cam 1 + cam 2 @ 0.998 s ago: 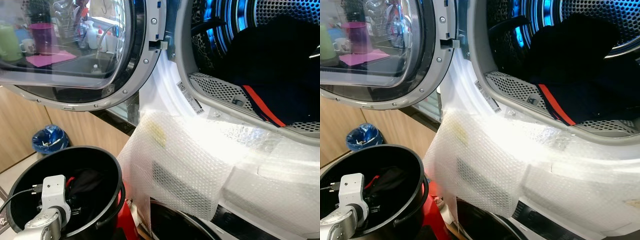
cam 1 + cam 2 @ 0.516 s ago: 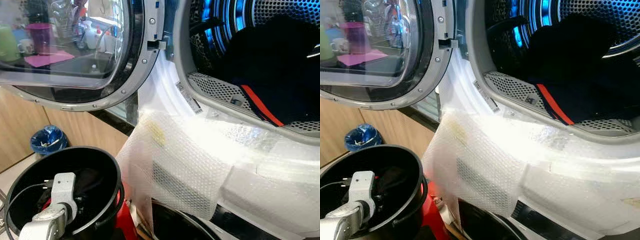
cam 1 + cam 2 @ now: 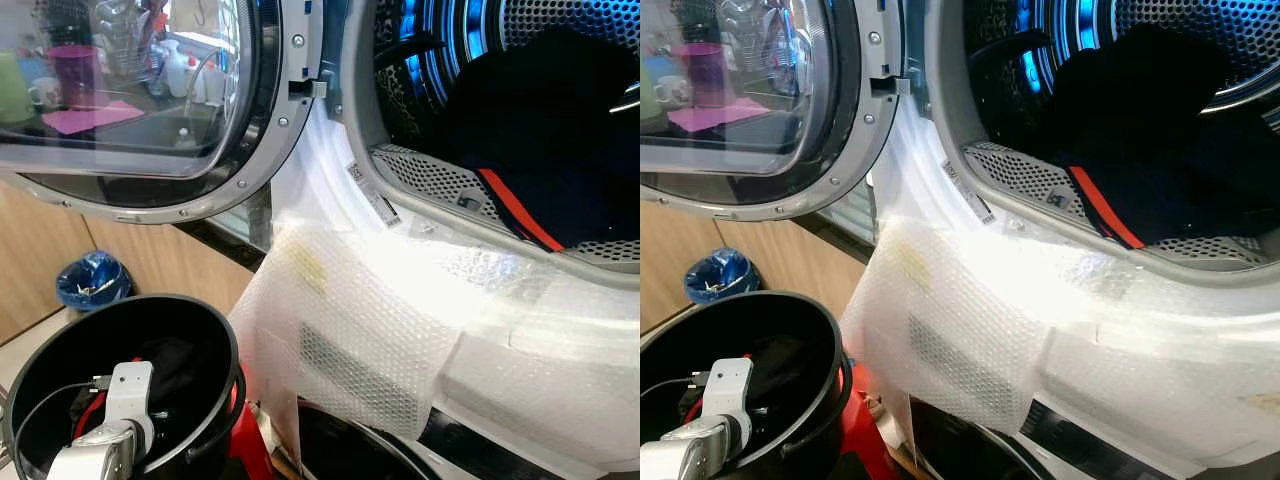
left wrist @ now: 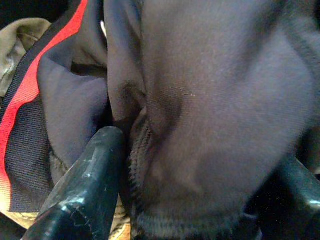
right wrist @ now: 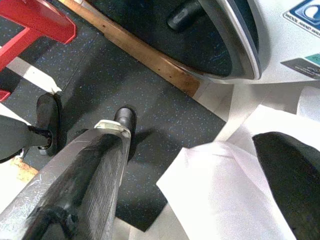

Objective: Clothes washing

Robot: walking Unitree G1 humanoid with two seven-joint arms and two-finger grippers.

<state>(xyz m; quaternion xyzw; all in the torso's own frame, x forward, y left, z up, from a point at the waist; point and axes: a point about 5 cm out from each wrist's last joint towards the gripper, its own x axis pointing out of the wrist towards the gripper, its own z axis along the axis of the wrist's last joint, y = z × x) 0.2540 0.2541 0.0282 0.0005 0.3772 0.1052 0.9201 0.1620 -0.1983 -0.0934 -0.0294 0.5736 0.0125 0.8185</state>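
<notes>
The left gripper (image 4: 200, 200) is down in the black bucket (image 3: 215, 330), its 2 fingers apart around a dark garment (image 4: 210, 100) with nothing pinched yet; a shallow bite could slip or drag the red-striped cloth (image 4: 30, 100) along. The open door (image 3: 150, 100) and bubble wrap (image 3: 380, 310) leave the path to the drum (image 3: 520, 110) clear. The right gripper (image 5: 200, 180) hangs open above the floor (image 5: 125, 85).

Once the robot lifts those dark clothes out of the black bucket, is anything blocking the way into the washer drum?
Nothing visible does. The door is swung wide to the left, and the drum mouth gapes above the bucket, already holding dark clothing. The left gripper sits among the garments.
</notes>
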